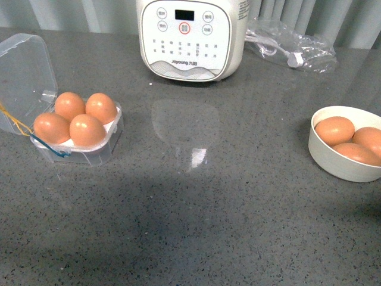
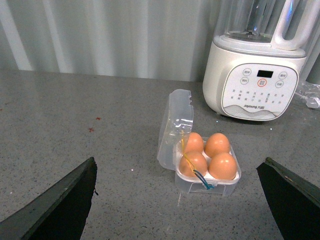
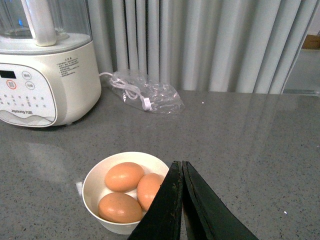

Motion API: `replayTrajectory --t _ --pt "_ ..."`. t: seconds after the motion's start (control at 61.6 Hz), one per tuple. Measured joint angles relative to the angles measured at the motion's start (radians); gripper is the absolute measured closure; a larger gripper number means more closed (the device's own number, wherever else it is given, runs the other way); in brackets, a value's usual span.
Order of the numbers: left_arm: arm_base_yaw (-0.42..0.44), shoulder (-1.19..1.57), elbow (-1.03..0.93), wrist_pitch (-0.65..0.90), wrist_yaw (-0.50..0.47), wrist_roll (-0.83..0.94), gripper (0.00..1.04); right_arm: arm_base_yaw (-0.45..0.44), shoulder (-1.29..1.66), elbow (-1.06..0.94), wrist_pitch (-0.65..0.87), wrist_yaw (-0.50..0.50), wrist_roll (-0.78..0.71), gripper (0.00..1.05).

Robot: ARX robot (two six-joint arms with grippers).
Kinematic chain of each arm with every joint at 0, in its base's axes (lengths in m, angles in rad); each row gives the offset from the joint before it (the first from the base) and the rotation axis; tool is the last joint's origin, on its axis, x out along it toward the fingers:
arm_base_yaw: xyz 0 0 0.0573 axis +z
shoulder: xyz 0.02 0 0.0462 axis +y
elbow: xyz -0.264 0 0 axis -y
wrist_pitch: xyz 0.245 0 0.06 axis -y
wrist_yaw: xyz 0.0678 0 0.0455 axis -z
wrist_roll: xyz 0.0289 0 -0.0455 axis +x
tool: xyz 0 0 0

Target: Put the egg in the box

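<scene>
The clear plastic box (image 1: 89,156) stands at the left of the grey counter with its hinged lid (image 1: 24,71) open. Brown eggs (image 1: 87,130) fill all four of its slots. It also shows in the left wrist view (image 2: 210,186), with a yellow and blue band over its front. My left gripper (image 2: 178,161) is open and empty, its fingers spread wide on either side of the box and short of it. My right gripper (image 3: 181,164) is shut and empty, beside a white bowl (image 3: 95,175) that holds three more brown eggs (image 3: 124,176). Only the tip of the right gripper shows in the front view.
The white bowl (image 1: 333,164) with its eggs (image 1: 334,130) sits at the right edge of the counter. A white blender (image 1: 190,36) stands at the back centre. A clear bag with a cable (image 1: 292,44) lies to its right. A grey curtain hangs behind.
</scene>
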Motion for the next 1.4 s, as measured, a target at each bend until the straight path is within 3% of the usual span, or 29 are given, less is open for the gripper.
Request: replayTrajectory --t 0.455,1.055,1.153,1.283,1.396 --pt "0.0 0.0 0.0 0.0 0.0 0.0 0.07 0.0 -0.278 -0.002 -0.26 0.0 0.0 1.02" --pt "0.0 0.0 0.0 0.0 0.0 0.0 0.07 0.0 -0.461 -0.002 -0.44 0.0 0.0 1.02" --pt "0.0 0.0 0.0 0.0 0.0 0.0 0.07 0.0 -0.573 -0.001 -0.589 -0.003 0.0 1.02" --pt "0.0 0.0 0.0 0.0 0.0 0.0 0.07 0.0 -0.632 -0.001 -0.616 -0.003 0.0 1.02" --pt "0.0 0.0 0.0 0.0 0.0 0.0 0.07 0.0 -0.632 -0.001 -0.619 -0.003 0.0 0.85"
